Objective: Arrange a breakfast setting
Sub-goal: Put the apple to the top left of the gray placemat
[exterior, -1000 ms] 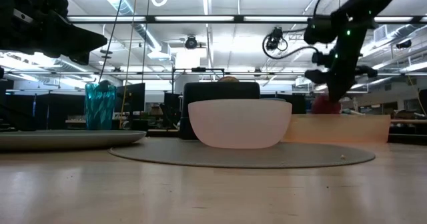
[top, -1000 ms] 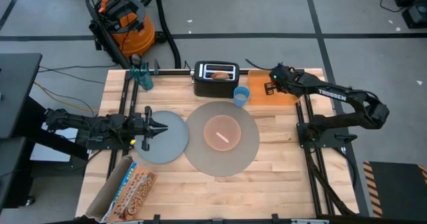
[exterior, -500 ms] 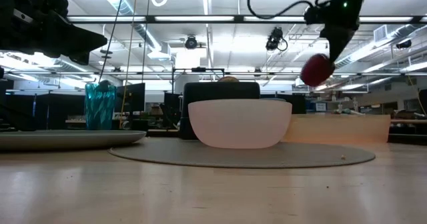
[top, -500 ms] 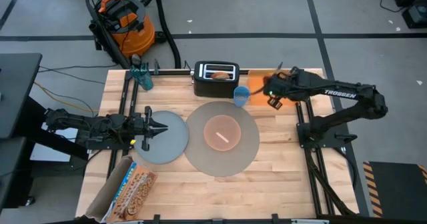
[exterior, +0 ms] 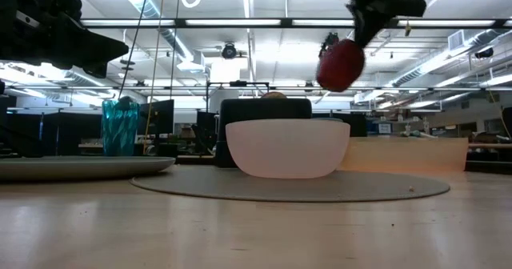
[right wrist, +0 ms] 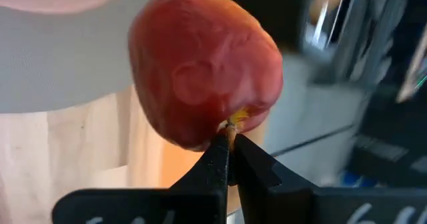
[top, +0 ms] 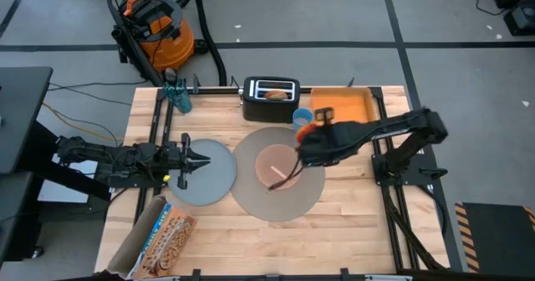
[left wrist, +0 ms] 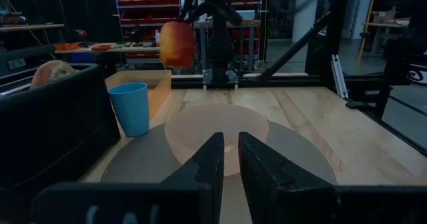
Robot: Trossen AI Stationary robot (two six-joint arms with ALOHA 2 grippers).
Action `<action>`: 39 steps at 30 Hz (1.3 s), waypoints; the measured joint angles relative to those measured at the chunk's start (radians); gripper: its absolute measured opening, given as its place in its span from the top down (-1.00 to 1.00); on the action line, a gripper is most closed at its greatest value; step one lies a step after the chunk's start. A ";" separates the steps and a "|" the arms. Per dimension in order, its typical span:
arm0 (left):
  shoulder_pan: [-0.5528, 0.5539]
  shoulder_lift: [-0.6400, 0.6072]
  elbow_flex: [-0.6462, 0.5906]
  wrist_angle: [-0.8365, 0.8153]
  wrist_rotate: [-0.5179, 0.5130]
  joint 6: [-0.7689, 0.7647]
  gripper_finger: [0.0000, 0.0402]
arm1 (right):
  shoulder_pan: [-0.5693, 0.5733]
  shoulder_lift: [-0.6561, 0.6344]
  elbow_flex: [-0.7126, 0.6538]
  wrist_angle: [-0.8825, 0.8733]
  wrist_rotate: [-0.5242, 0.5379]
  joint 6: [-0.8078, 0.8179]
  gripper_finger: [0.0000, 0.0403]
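Note:
My right gripper (top: 313, 139) is shut on the red apple (top: 306, 130), high above the far right edge of the large grey mat (top: 251, 199). The apple also shows in the low view (exterior: 340, 64) and the left wrist view (left wrist: 177, 44). The pink bowl (top: 276, 162) stands on the mat, and it is empty. The small blue cup (top: 303, 117) stands at the mat's far edge. The grey-blue plate (top: 205, 181) lies left of the mat. My left gripper (top: 204, 158) is slightly open and empty over the plate. The bagel (top: 274, 94) sticks up out of the black toaster. My right gripper pinches the apple's stem (right wrist: 231, 126) between its two fingertips (right wrist: 219, 154). The apple hangs from the fingertips, lifted clear of the table and higher than the bowl's rim (exterior: 288, 125).
The black toaster (top: 270, 105) stands at the far edge. The orange tray (top: 351, 107) lies at the far right. A teal glass (top: 178, 97) stands at the far left. A snack box (top: 163, 235) lies at the near left corner.
My right gripper has lifted the apple off the orange tray. It has carried it up and toward the table's left and near edges, to above the mat's far right edge. The apple stays hanging from the shut fingers.

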 joint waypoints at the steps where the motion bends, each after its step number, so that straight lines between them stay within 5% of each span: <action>1: 0.000 0.000 0.000 0.000 0.000 0.000 0.73 | 0.012 0.028 0.030 -0.001 0.007 -0.052 0.91; 10: 0.000 0.000 0.000 0.000 0.000 0.000 0.73 | 0.017 0.223 0.241 0.094 0.159 -0.545 0.91; 18: 0.000 0.000 0.000 0.000 0.000 0.000 0.73 | -0.045 0.373 0.257 0.542 0.284 -1.079 0.91; 24: 0.000 0.000 0.000 0.000 0.000 0.000 0.73 | -0.079 0.478 0.257 0.817 0.273 -1.415 0.91; 39: 0.000 0.000 0.000 0.000 0.000 0.000 0.73 | -0.164 0.614 0.256 0.923 0.232 -1.589 0.91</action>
